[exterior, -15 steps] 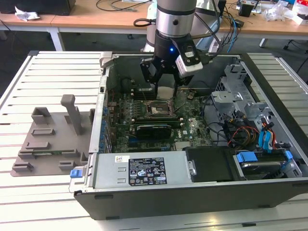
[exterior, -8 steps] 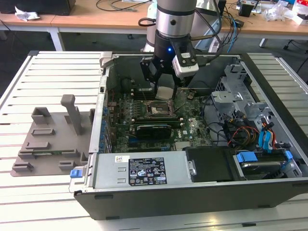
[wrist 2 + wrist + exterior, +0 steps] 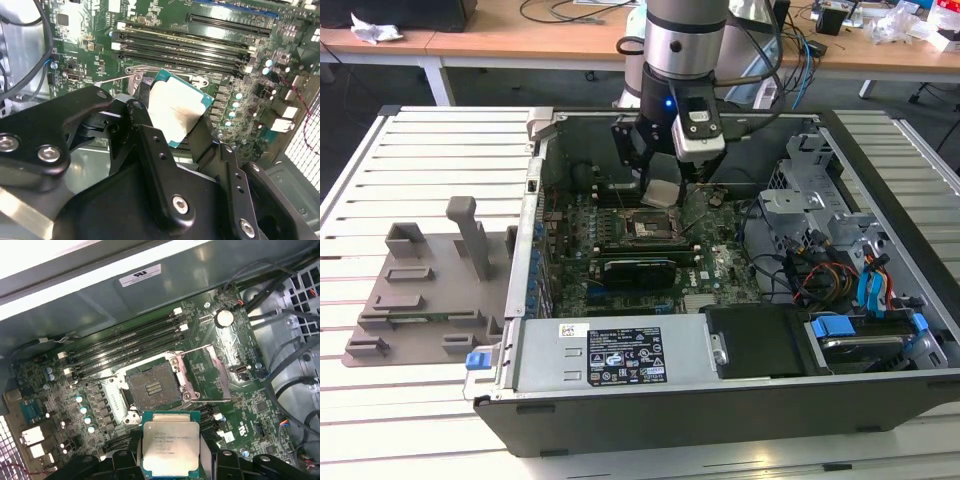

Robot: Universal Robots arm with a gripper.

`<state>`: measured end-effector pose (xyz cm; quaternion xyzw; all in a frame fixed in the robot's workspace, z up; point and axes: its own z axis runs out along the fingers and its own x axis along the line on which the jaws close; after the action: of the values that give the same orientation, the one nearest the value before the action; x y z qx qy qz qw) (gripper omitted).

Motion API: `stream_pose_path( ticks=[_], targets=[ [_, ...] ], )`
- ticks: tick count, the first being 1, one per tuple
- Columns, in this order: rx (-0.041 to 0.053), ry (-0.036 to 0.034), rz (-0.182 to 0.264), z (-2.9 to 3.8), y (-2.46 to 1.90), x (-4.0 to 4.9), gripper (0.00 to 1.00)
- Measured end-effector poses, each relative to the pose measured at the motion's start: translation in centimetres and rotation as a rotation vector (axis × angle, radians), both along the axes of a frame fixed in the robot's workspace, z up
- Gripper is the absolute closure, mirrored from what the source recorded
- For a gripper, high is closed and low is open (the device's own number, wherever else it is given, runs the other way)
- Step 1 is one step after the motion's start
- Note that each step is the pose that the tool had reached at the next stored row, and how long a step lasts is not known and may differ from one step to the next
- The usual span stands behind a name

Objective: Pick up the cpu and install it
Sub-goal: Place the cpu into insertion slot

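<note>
Pinching cpu (image 3: 171, 442) in hand (image 3: 171, 454) by 2 opposite edges. Hovering over motherboard (image 3: 260, 405) near open socket (image 3: 152, 387), not seated yet.

Print present, partly readable.
Faint lines on the cpu (image 3: 171, 444), a white sticker (image 3: 140, 275) on the case wall (image 3: 100, 297), a black label (image 3: 625, 357) on the power supply (image 3: 542, 358).
</note>
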<state>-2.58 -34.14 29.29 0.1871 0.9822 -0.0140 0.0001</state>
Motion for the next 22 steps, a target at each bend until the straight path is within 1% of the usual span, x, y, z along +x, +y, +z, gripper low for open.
stream_pose_path(
  ticks=[1,2,4,8,12,13,18,22],
  targets=[
    [0.0000,0.0000,-0.027,-0.01,0.00,0.00,0.45],
    [0.0000,0.0000,-0.035,-0.02,0.00,0.00,0.45],
    [-0.0001,0.0000,-0.065,-0.03,0.00,0.00,0.45],
    [0.0000,-0.0001,-0.142,-0.06,0.00,0.00,0.45],
    [0.0000,0.0000,-0.190,-0.08,0.00,0.00,0.45],
    [0.0000,0.0000,-0.214,-0.09,0.00,0.00,0.45],
    [-0.0001,-0.0001,-0.286,-0.10,0.00,0.00,0.45],
    [-0.0001,-0.0001,-0.320,-0.11,0.00,0.00,0.45]
  ],
)
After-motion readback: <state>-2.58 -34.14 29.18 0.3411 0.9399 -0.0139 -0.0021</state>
